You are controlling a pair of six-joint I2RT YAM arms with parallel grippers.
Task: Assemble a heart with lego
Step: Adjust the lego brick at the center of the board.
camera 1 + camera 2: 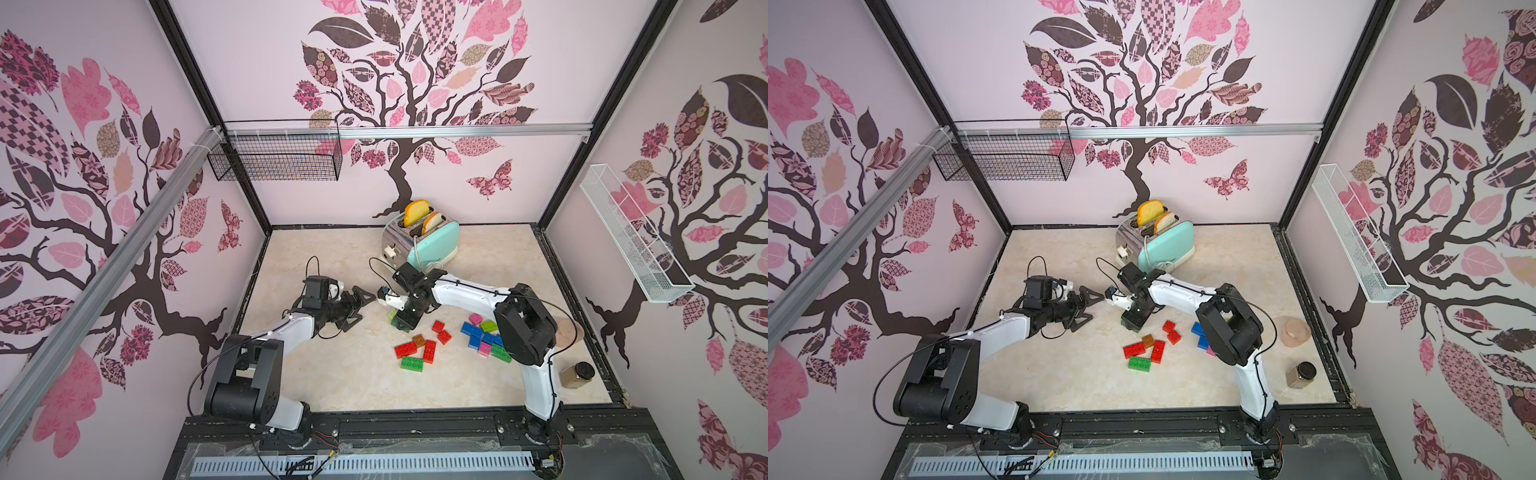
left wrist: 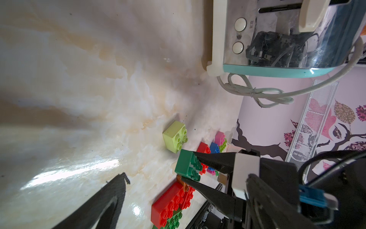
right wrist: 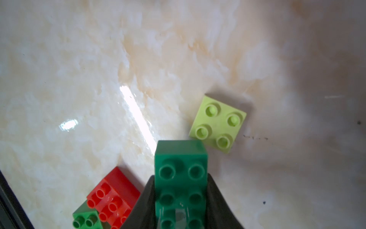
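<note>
Fingers (image 3: 218,202) of the right gripper (image 3: 181,177) drawn in narrow on the long sides of a dark green brick (image 3: 181,156) in the right wrist view, studs facing the lens. Just past it, flat on the marble table (image 3: 79,79), a lime 2x2 brick (image 3: 217,124), one corner covered by the held piece; touching or apart, impossible to tell. Nearer the wrist, a red brick (image 3: 113,195) and a green brick (image 3: 86,220) close together on the table.

Both top views next. Left of centre, the left gripper (image 1: 360,309), jaws spread wide with nothing between them, tips aimed at the right gripper (image 1: 400,324) close by. Held brick mostly hidden there under the wrist. Near the middle, red bricks (image 1: 429,351) and a small brown brick (image 1: 419,340); farther right, blue bricks (image 1: 471,330) and a pink brick (image 1: 476,319), partly under the right arm's elbow. At the back, well apart from all bricks, a mint toaster (image 1: 434,245) carrying two toast slices; near the right front corner, a brown jar (image 1: 577,375).

Left wrist view last: dark green brick (image 2: 187,167) clamped between two dark fingers, lime 2x2 brick (image 2: 175,136) just beside it. Held brick resting on the table or just clear of it: cannot tell. Both fingers (image 2: 112,198) of the left gripper at the picture's bottom edge, one at lower left, the other at lower right. Toaster's steel end and tied cord (image 2: 257,93) beyond.
</note>
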